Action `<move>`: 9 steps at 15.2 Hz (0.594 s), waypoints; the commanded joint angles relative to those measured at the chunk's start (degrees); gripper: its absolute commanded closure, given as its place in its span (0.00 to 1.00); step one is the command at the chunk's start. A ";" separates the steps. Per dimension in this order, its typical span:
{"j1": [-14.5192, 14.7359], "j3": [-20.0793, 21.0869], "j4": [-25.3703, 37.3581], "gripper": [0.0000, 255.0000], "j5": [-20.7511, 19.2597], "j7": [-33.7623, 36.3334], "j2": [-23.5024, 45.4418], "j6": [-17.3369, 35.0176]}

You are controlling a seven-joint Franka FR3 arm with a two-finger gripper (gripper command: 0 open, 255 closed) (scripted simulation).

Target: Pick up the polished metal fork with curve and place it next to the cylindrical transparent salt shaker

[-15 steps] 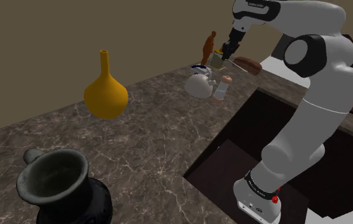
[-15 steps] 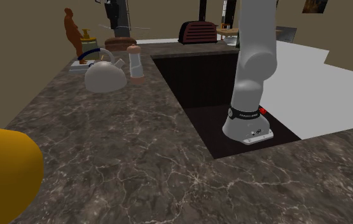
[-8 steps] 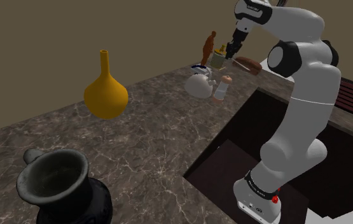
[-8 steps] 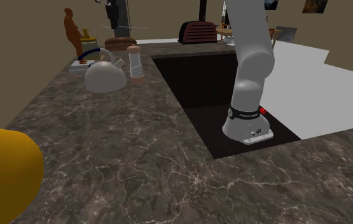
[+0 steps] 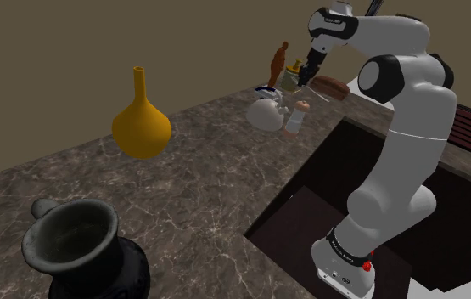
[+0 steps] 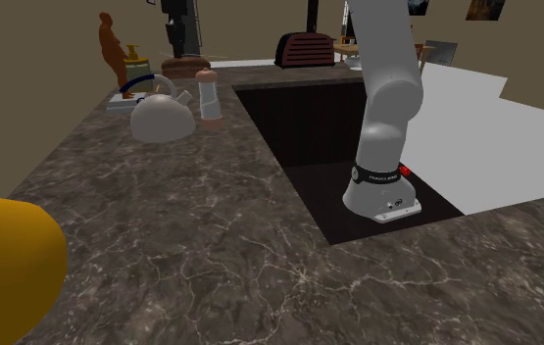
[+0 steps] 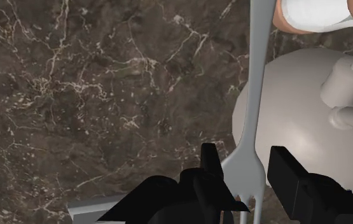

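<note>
dark marble table [image 5: 199,178]; tool [image 7: 245,154] barely shifted since last frame, fingers narrowed onto grey fork [image 7: 256,63], held above white kettle [image 7: 296,95] near salt shaker [image 5: 295,119].

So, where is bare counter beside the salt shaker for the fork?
Free: dark marble counter between the pale cylindrical salt shaker and the sink recess, and the wide stretch toward the yellow vase. Crowded: by the white kettle and brown figurine. Fingers clasp the grey metal fork.

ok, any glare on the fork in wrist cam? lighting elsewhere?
Wrist view: fork flat grey, no glare; marble counter evenly lit. Shoulder view: dim, soft shading on the yellow vase. Second exterior view: white surface far brighter than the counter.
</note>
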 commanded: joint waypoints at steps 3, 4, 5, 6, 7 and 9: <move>0.39 0.04 -4.33 1.00 -0.13 -0.14 -0.82 3.55; 0.45 0.05 -5.18 1.00 -0.12 -0.19 -0.87 4.34; 0.50 0.06 -6.00 1.00 -0.11 -0.24 -0.91 5.13; 0.54 0.08 -6.80 1.00 -0.10 -0.29 -0.93 5.90; 0.58 0.09 -7.57 1.00 -0.08 -0.34 -0.93 6.67; 0.66 0.13 -9.06 1.00 -0.03 -0.46 -0.89 8.19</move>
